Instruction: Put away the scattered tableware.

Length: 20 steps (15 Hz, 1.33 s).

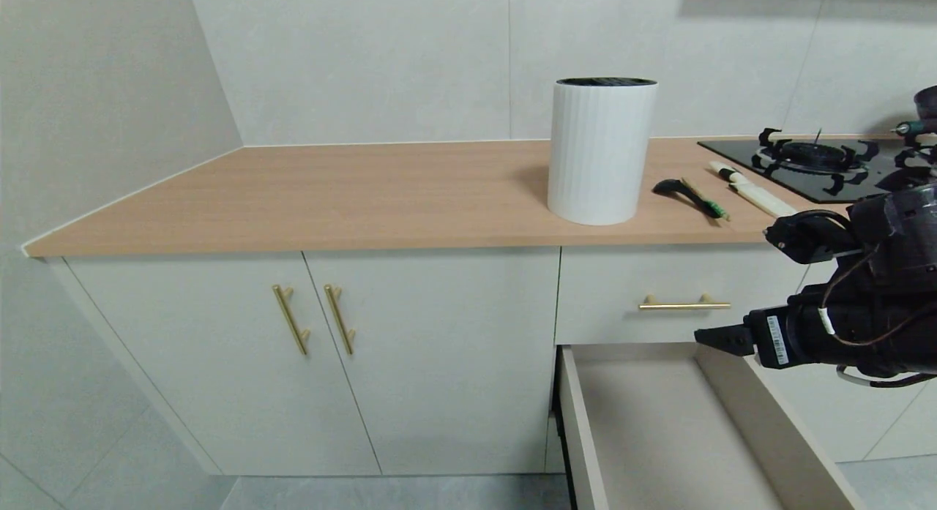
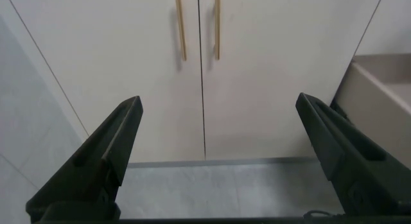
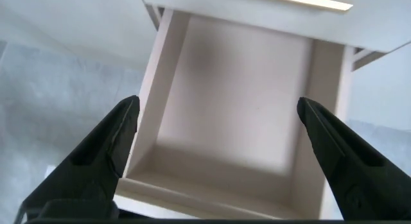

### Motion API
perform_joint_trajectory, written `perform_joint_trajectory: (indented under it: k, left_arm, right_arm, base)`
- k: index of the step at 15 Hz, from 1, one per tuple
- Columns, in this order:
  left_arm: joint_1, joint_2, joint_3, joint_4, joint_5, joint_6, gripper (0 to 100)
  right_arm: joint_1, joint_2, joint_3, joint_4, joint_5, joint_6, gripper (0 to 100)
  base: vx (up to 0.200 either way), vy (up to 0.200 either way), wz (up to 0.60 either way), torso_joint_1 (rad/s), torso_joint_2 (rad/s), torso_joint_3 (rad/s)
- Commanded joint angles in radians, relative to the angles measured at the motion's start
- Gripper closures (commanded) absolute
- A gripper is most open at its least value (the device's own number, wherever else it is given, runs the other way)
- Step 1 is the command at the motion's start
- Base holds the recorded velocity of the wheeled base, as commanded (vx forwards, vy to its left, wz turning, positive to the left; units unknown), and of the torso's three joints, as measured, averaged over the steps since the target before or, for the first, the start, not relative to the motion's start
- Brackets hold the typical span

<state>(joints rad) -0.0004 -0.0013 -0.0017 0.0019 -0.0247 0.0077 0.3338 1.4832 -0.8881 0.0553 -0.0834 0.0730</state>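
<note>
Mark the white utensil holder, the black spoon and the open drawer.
white utensil holder (image 1: 602, 159): head view, middle of its ribbed side.
black spoon (image 1: 667, 187): head view, on its bowl.
open drawer (image 3: 241, 102): right wrist view, bare floor inside.

Wooden countertop (image 1: 329, 195) bears a white ribbed canister (image 1: 600, 159); black spoon (image 1: 675, 189), cream utensil (image 1: 755, 194) lie beside.

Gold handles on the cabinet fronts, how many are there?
3: left door handle, right door handle, shut drawer handle above the open drawer; that drawer's own may be hidden.
</note>
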Motion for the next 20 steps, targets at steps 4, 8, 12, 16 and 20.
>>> perform_joint_trajectory:
  k: [4,8,12,16,20]
  left_arm:
    - [0.000,0.001,0.000,0.000,0.000,0.000,0]
    - [0.000,0.001,0.000,0.000,0.000,0.000,0]
    - [0.000,0.001,0.000,0.000,0.000,0.000,0]
    - [0.000,0.001,0.000,0.000,0.000,0.000,0]
    - [-0.001,0.001,0.000,0.000,0.002,0.000,0]
  right_arm:
    - [0.002,0.002,0.000,0.000,0.001,-0.001,0]
    - [0.001,-0.001,0.000,-0.005,0.001,-0.001,0]
    - [0.001,0.014,-0.060,-0.137,-0.001,-0.002,0]
    - [-0.055,0.150,-0.292,-0.097,-0.098,0.013,0]
    - [-0.160,0.281,-0.354,-0.109,-0.128,0.090,0]
  base:
    - [0.000,0.000,0.00,0.170,-0.47,-0.294]
    - [0.000,0.000,0.00,0.181,-0.44,-0.267]
    - [0.000,0.000,0.00,0.040,-0.09,-0.054]
    - [0.000,0.000,0.00,0.000,0.00,0.000]
    - [0.000,0.000,0.00,0.000,0.00,0.000]
